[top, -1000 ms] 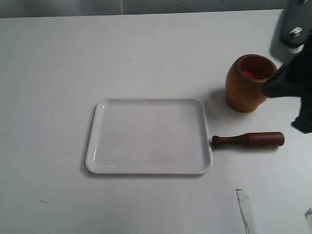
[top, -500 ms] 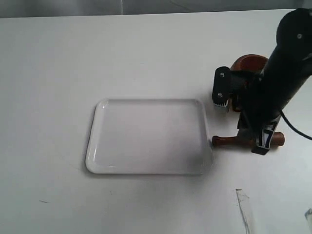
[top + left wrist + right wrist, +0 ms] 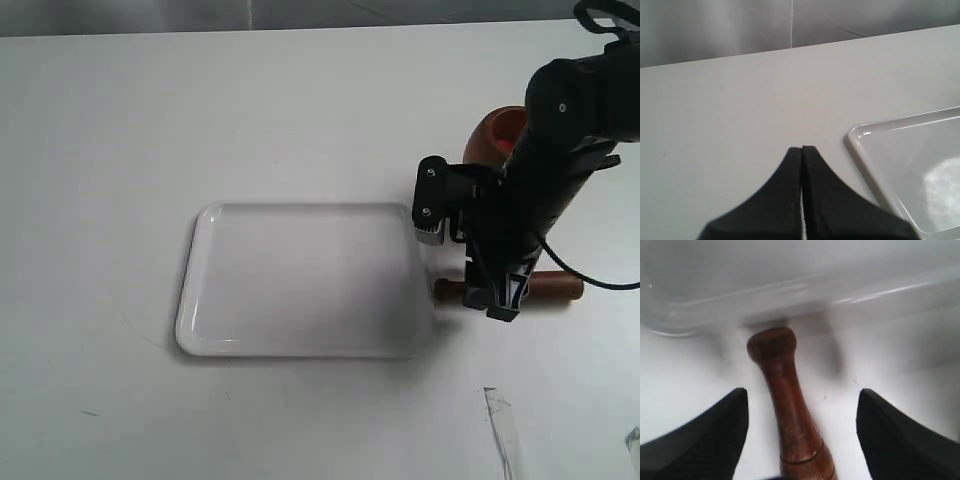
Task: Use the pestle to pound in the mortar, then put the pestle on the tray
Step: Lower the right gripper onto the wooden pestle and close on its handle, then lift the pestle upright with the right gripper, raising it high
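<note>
Now | right gripper [image 3: 800,395] is straddling the pestle [image 3: 785,390] handle, spread wide | risk: closing on the thin taper may be squirting it against the tray [image 3: 300,207] rim

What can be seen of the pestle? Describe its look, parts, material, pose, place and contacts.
The pestle is a dark reddish-brown club, seemingly polished wood. It has a thick cylindrical end with a grooved ring, tapering to a thin handle that ends in a small knob. It lies flat on the white table, its knob so close to the tray rim that contact cannot be ruled out. The right claw is open astride the handle, one finger on either side, not touching it.
</note>
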Tool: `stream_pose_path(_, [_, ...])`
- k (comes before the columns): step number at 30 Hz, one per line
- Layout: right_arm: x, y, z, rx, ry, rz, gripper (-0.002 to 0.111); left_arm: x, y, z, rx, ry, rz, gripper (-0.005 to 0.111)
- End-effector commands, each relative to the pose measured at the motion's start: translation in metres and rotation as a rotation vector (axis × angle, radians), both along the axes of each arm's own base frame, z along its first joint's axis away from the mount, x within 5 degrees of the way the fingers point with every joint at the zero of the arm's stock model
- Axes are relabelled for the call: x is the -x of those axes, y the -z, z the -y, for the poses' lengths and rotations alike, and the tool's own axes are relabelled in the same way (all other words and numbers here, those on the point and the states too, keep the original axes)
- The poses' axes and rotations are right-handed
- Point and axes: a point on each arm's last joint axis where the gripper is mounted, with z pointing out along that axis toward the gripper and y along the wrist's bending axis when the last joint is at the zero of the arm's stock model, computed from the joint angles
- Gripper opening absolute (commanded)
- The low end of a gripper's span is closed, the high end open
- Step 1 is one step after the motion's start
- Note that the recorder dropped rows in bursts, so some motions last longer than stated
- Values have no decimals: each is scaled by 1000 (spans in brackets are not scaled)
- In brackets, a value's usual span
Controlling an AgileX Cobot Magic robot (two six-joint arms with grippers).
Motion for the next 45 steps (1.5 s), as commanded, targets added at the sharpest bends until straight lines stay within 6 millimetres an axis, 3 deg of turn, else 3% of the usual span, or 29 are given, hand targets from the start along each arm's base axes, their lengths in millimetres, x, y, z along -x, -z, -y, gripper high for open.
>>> stream_pose_path(1, [-3,-1,-8,-51,8,44,59,0,0,1,15,6,4,0])
stream_pose_path(17, [10,13,1,-31,12,25,53,0,0,1,15,6,4,0])
stream_pose_path(27, [10,15,1,-36,15,35,25,0,0,1,15,6,4,0])
stream_pose_path(39, [10,17,1,-37,28,38,30,0,0,1,15,6,4,0])
stream_pose_path(45, [10,36,1,0,78,-22,29,0,0,1,15,6,4,0])
